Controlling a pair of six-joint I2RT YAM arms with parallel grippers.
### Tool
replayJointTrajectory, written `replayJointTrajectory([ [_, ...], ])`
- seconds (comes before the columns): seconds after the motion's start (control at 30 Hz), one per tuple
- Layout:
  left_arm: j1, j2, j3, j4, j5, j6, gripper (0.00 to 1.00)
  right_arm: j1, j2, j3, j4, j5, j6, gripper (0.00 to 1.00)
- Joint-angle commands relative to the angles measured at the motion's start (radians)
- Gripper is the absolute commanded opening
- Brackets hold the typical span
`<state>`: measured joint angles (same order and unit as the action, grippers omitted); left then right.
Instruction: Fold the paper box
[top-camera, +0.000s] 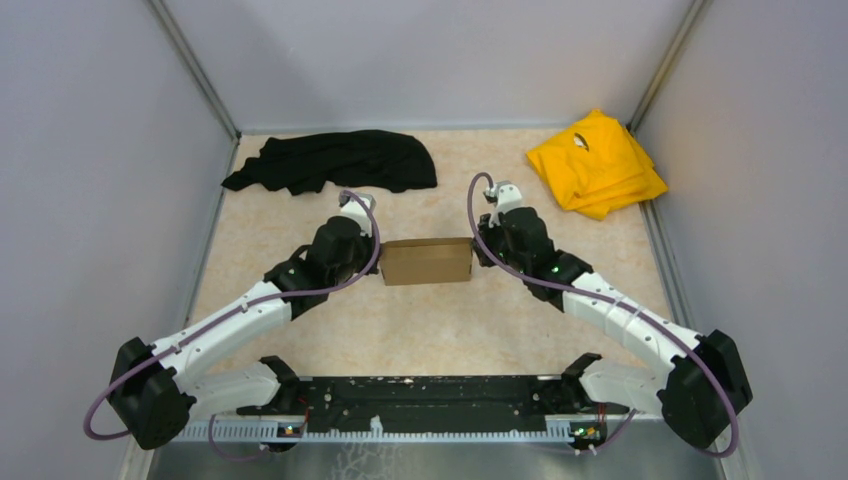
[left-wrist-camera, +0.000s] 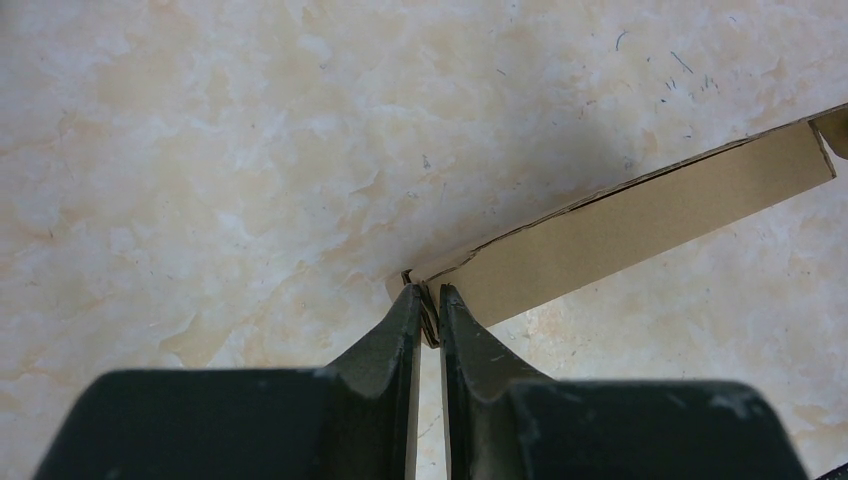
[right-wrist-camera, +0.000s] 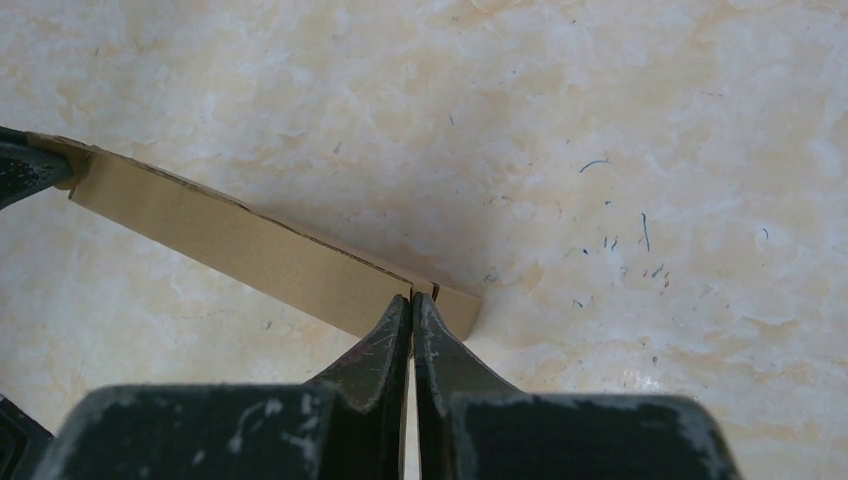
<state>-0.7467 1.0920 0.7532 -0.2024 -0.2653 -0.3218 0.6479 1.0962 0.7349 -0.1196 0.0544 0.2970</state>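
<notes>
The paper box (top-camera: 427, 261) is a brown cardboard piece in the middle of the table, seen from above as a small rectangle between my two grippers. My left gripper (top-camera: 381, 262) is at its left end and my right gripper (top-camera: 474, 255) at its right end. In the left wrist view the jaws (left-wrist-camera: 428, 300) are shut on a thin cardboard edge at the corner of the box (left-wrist-camera: 640, 215). In the right wrist view the jaws (right-wrist-camera: 412, 298) are pinched together on the upper edge near the end of the box (right-wrist-camera: 250, 245). I cannot tell whether the box rests on the table.
A black cloth (top-camera: 330, 160) lies at the back left and a folded yellow cloth (top-camera: 597, 162) at the back right. Grey walls close in the table on three sides. A black rail (top-camera: 420, 400) with the arm bases runs along the near edge.
</notes>
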Motion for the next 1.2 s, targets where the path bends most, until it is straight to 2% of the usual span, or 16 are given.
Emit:
replayJointTrajectory([
  [0.0,-0.025,0.001,-0.011,0.024,0.038,-0.025,0.16,0.042,0.016,0.035,0.044,-0.033,0.048,0.00],
  [1.17,-0.034,0.006,-0.017,0.030,0.039,-0.032,0.16,0.086,0.029,0.034,0.052,0.021,0.124,0.00],
])
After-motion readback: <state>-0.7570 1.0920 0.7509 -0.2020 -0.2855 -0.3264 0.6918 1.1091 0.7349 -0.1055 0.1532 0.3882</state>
